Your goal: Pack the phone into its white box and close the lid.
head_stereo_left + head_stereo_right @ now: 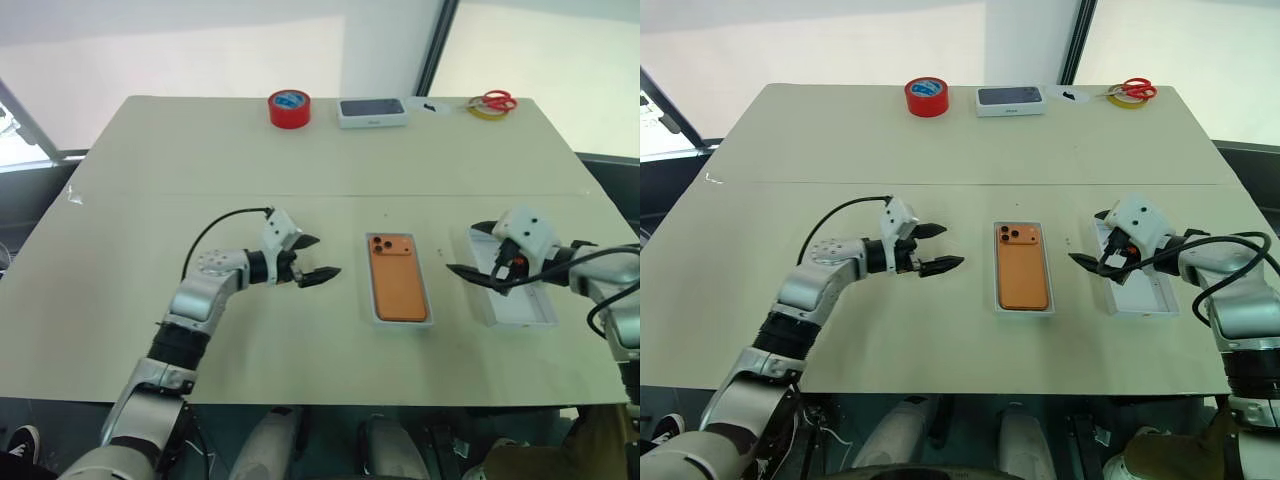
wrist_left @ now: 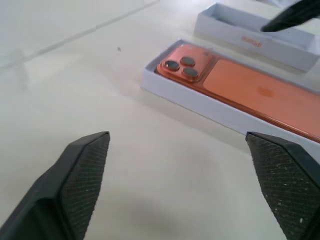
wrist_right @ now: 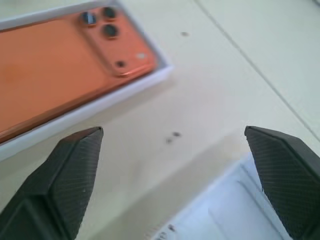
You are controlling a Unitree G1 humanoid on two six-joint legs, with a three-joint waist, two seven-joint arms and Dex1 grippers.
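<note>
left gripper (image 1: 318,258) spread wide, empty, hovering just left of the white box (image 1: 372,300). the phone (image 1: 395,279) lies in that box back up, camera bump at the far end. right gripper (image 1: 478,277) spread too, over the lid (image 1: 520,310), which lies inside-up right of the box. orange print on the lid's side unreadable. far table (image 1: 180,160) edge: red tape roll (image 1: 289,108), box printed with a dark phone (image 1: 372,111), scissors (image 1: 490,102).

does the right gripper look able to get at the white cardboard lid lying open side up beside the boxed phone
Probably yes. The right gripper hangs open just over the left edge of the white cardboard lid, which lies open side up on the table with nothing on it or between them. The orange phone in its white box sits apart.
</note>
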